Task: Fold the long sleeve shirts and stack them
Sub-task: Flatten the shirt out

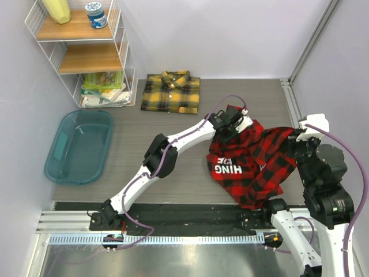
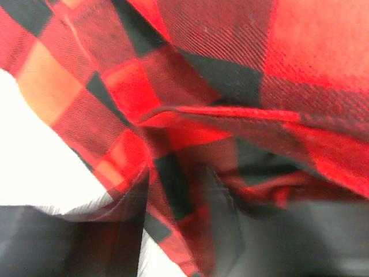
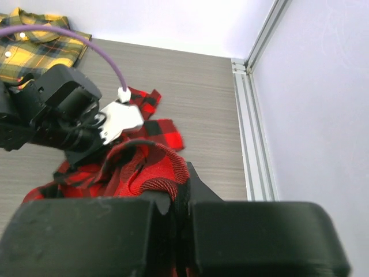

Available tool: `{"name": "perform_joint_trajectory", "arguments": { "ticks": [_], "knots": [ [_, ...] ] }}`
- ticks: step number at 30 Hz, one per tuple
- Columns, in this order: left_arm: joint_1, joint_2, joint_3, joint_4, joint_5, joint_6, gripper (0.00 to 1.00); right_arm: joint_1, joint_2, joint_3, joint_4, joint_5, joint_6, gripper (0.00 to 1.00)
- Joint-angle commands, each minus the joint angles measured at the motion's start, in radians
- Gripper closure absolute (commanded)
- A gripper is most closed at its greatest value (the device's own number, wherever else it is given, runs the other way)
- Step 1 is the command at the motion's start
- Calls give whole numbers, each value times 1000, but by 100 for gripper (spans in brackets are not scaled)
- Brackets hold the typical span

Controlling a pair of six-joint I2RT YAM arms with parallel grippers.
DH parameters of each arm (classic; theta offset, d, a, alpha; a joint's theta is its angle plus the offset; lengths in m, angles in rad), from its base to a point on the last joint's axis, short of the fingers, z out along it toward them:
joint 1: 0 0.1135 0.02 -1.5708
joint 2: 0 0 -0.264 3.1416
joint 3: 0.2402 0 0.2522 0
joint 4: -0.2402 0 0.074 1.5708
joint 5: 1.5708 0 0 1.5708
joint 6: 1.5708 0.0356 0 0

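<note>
Handling: soft, light cloth that drapes and bunches with no stiffness. Best taken at a hem, cuff or collar edge, not mid-panel.

Top view: red-and-black shirt (image 1: 259,161) lies rumpled between both grippers. Left gripper (image 1: 230,124) is down on its far edge. Right gripper (image 1: 298,143) holds a raised corner. Yellow-and-black shirt (image 1: 172,92) sits folded, well beyond the left gripper.

Left wrist: red check fills most of the frame, both fingers show at the bottom, jaws slightly open.

Right wrist: jaws closed, hem probably pinched between them. Rest of the shirt is partly in view.
</note>
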Motion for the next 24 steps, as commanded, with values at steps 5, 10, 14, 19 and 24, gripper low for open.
{"name": "perform_joint_trajectory", "arguments": {
  "ticks": [5, 10, 14, 19, 24],
  "knots": [
    [244, -519, -694, -157, 18, 48, 100, 4, 105, -79, 284, -74, -83, 99],
    [346, -919, -1257, -93, -3, 79, 100, 3, 209, -143, 379, -207, -73, 99],
    [401, -1068, -1431, -76, -3, 71, 90, 1, 299, -165, 375, -391, -93, 99],
    [567, -1313, -1385, -119, 298, 140, 35, 0, 382, -148, 346, -534, -56, 99],
    [501, -1452, -1399, -32, 479, 174, 17, 0, 409, -154, 352, -546, -37, 99]
  ]
}}
